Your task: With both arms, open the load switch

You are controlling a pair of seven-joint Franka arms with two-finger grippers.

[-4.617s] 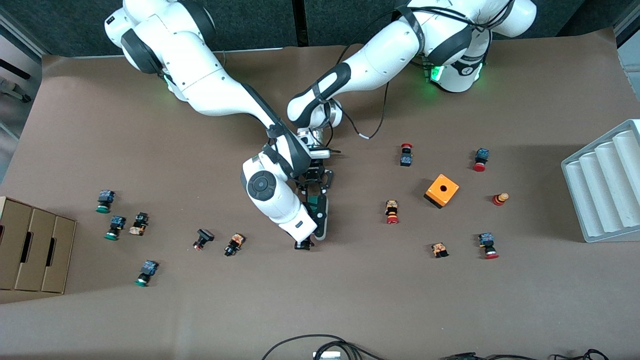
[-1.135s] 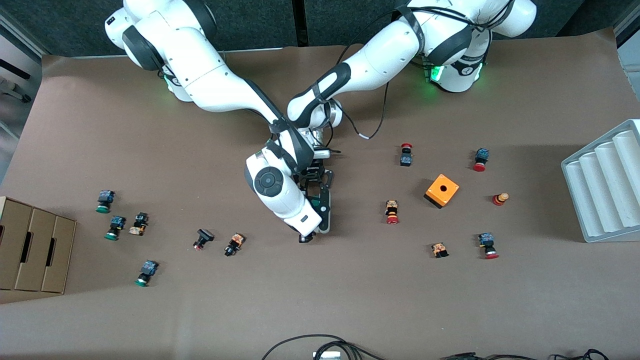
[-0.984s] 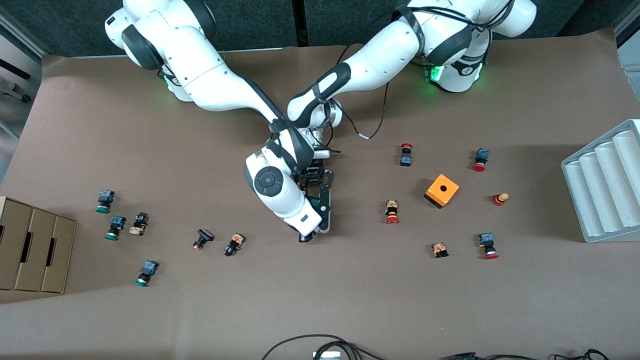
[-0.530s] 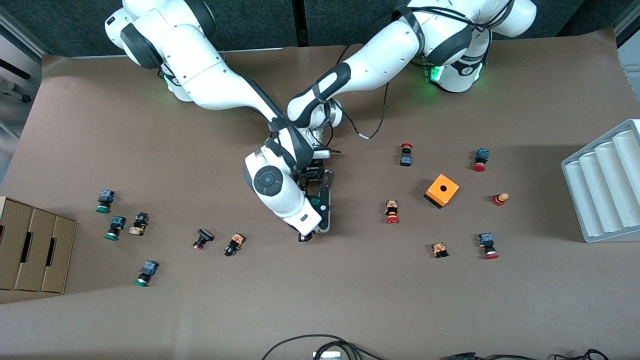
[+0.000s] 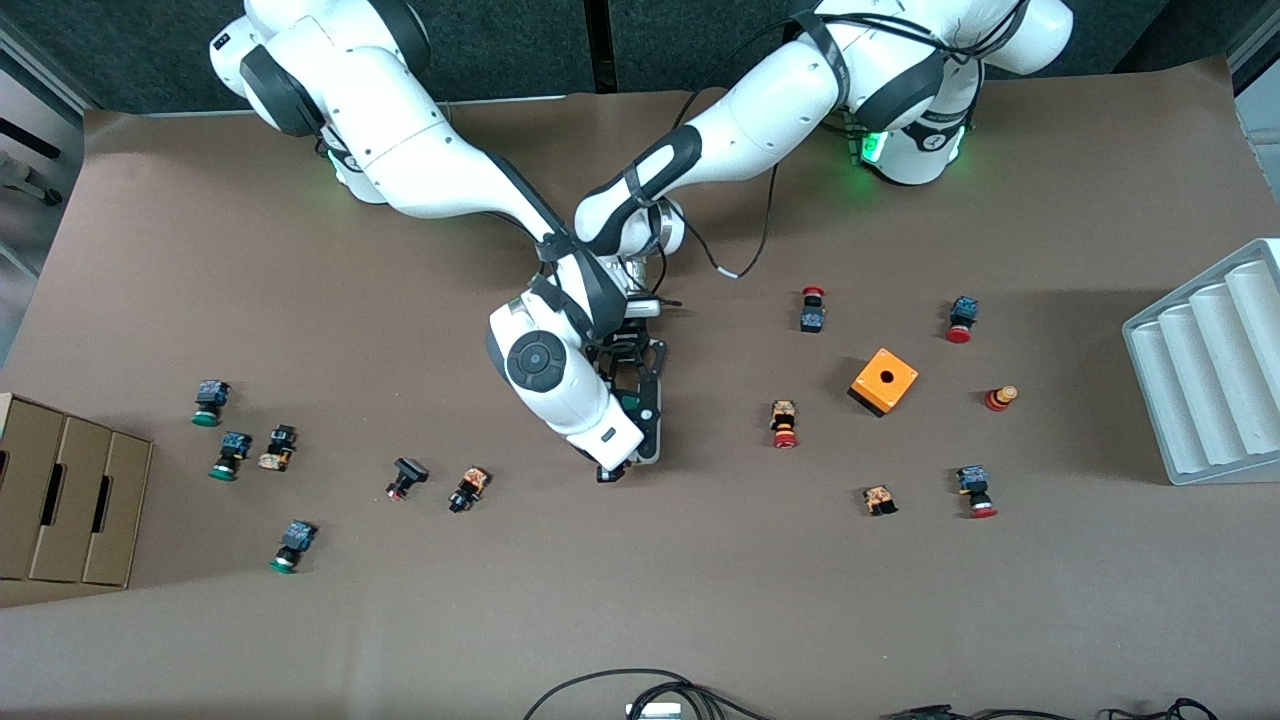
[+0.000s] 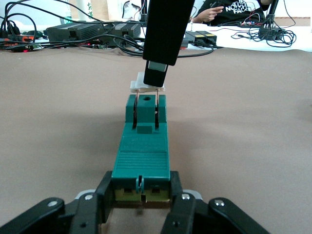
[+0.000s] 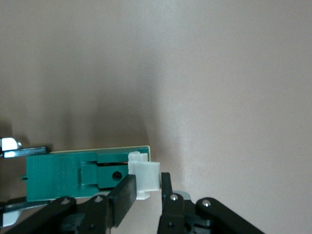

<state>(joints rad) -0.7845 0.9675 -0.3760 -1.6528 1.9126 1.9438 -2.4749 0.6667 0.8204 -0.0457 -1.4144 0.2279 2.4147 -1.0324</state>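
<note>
The load switch (image 5: 648, 418), a narrow dark-green block with a white end piece, is at the middle of the table. My left gripper (image 5: 630, 382) is shut on the end toward the robots' bases; in the left wrist view its fingers (image 6: 181, 202) clamp both sides of the green body (image 6: 141, 156). My right gripper (image 5: 618, 468) is shut on the white end piece (image 7: 145, 176), a finger on each side. The left wrist view shows that white piece (image 6: 145, 86) pinched by the right gripper's fingers (image 6: 157, 73). The right arm's hand hides part of the switch in the front view.
Small push-buttons lie scattered toward both ends of the table. An orange cube (image 5: 884, 381) with a hole sits toward the left arm's end, with a grey ridged tray (image 5: 1210, 370) at that edge. Cardboard boxes (image 5: 65, 500) stand at the right arm's end. Cables (image 5: 640, 695) lie along the front edge.
Since the earliest frame my right gripper and the switch's white end have shifted slightly toward the robots' bases. Over the last second nothing visibly moves.
</note>
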